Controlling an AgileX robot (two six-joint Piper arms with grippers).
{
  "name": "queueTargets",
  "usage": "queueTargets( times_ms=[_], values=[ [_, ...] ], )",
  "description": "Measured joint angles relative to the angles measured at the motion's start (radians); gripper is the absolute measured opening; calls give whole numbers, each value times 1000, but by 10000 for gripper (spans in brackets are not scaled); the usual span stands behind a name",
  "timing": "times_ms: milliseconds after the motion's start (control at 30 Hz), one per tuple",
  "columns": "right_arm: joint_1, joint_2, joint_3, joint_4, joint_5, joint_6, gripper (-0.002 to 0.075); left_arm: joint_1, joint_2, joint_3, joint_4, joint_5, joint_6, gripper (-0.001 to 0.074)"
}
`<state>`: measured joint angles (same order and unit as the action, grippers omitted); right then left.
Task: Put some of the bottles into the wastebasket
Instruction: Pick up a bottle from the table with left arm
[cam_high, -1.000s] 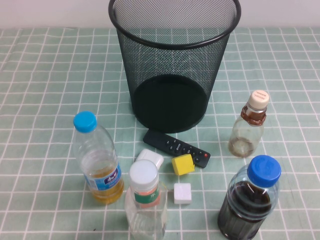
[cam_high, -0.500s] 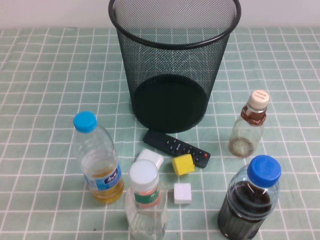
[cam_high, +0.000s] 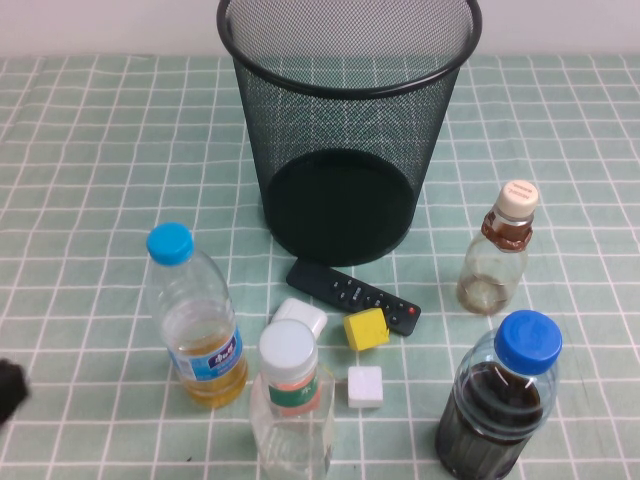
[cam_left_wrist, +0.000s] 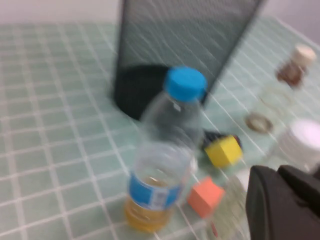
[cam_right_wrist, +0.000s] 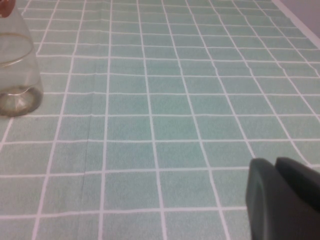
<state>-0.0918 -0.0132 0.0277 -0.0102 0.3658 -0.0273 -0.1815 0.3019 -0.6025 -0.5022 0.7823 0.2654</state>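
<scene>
At the near edge of the surface (cam_high: 90, 150), upright: white-capped bottle (cam_high: 291, 405) with orange-and-green label, just beside the yellow-liquid bottle (cam_high: 196, 322). Off to the right, well apart: smaller cream-capped bottle (cam_high: 497, 262), also upright, with the dark-liquid bottle (cam_high: 501, 400) just in front. Behind all of these, wastebasket (cam_high: 340, 120), mouth open upward, apparently holding no bottle yet.

Left gripper (cam_high: 8, 388) raised at the left edge, near the yellow-liquid bottle; right gripper (cam_right_wrist: 283, 201) out of the high view, low over bare checked cloth, cream-capped bottle off to one side. Grip state of both: shut, holding nothing.

Likely trouble: clipping the blue-capped neighbours on approach and toppling them, or catching the tall rim during the lift. Remote (cam_high: 352, 294), yellow cube (cam_high: 365, 328) and white cube (cam_high: 365, 386) crowding the middle; open room on both outer flanks.
</scene>
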Motion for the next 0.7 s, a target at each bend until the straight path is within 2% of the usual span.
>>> queueTargets(
  times_ms=[100,200,433,567,700],
  values=[
    [0,0,0,0,0,0,-8,-112,84,-3,2,2,52,-5],
    [0,0,0,0,0,0,-8,-184,167,-3,-29,-5,133,-5],
    [0,0,0,0,0,0,-8,-243,248,-3,-196,-131,430,-5],
    [0,0,0,0,0,0,-8,-285,241,-1,-202,-238,473,-5],
    [0,0,0,0,0,0,-8,-426,201,84,-141,-383,441,-5]
  ],
)
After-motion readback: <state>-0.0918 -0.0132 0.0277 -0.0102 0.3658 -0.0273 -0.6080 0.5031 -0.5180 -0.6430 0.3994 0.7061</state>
